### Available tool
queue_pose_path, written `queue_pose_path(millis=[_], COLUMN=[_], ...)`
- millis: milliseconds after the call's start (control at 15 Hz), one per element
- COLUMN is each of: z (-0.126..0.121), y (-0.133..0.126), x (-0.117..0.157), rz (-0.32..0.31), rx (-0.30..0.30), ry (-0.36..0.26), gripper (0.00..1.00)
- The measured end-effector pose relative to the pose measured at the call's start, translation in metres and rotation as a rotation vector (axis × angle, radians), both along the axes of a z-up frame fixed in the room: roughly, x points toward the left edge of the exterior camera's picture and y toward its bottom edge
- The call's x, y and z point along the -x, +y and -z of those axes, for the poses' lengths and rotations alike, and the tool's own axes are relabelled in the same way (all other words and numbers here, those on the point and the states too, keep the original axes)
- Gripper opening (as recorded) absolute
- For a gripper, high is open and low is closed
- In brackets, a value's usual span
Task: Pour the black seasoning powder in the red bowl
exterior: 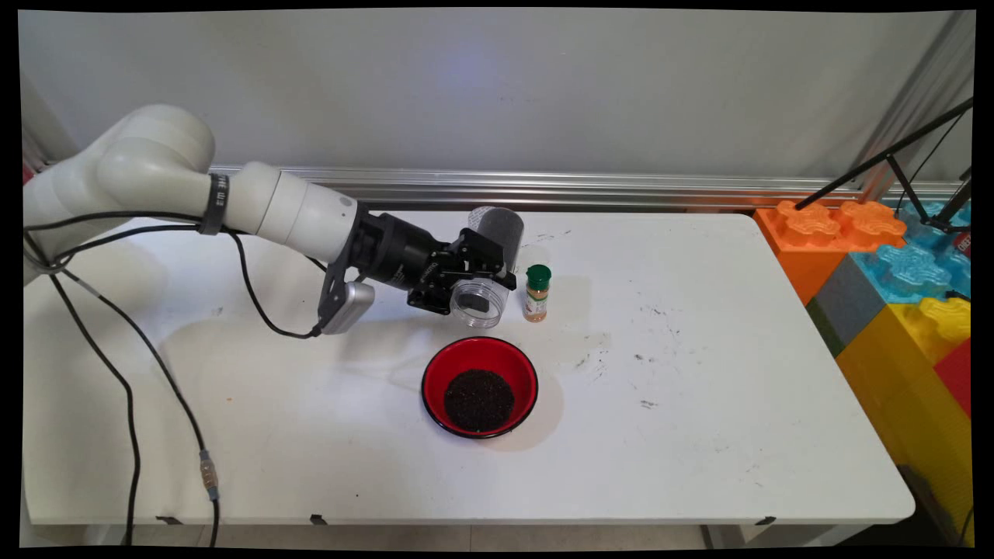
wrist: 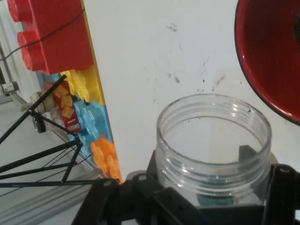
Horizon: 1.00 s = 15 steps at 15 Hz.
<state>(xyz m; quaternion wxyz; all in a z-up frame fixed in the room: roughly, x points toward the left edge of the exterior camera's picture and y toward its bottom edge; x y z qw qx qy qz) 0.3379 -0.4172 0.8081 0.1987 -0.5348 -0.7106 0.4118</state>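
Main view: my gripper (exterior: 483,273) is clamped on a clear plastic jar (exterior: 480,301), held tipped on its side above the white table (exterior: 699,404), its open mouth facing the near edge and slightly down. The jar looks empty. Below and in front of it sits a red bowl (exterior: 480,386) with a dark rim, holding a mound of black grains (exterior: 478,401). Just beside the jar, on the side away from my arm, a small spice bottle (exterior: 536,293) with a green cap stands upright. Large toy bricks (exterior: 893,272) in orange, blue, yellow and grey are stacked past the table's far end, with a black tripod (exterior: 916,175) over them.

In the hand view, my fingers (wrist: 283,187) press the jar (wrist: 213,140) from both sides, its threaded rim open and bare. The bowl (wrist: 267,56) curves in at the upper right; the bricks (wrist: 51,37) line the table's edge at left.
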Motion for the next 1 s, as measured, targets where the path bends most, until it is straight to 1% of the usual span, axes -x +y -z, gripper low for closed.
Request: queue_pose_path(millis=[533,1000], z=[0.001,0.005], y=[0.011,0.019], x=[-0.001,0.000], rz=[0.051,0.077], rx=[0.111,0.186], ry=[-0.034,-0.054], gripper=[0.00,0.00])
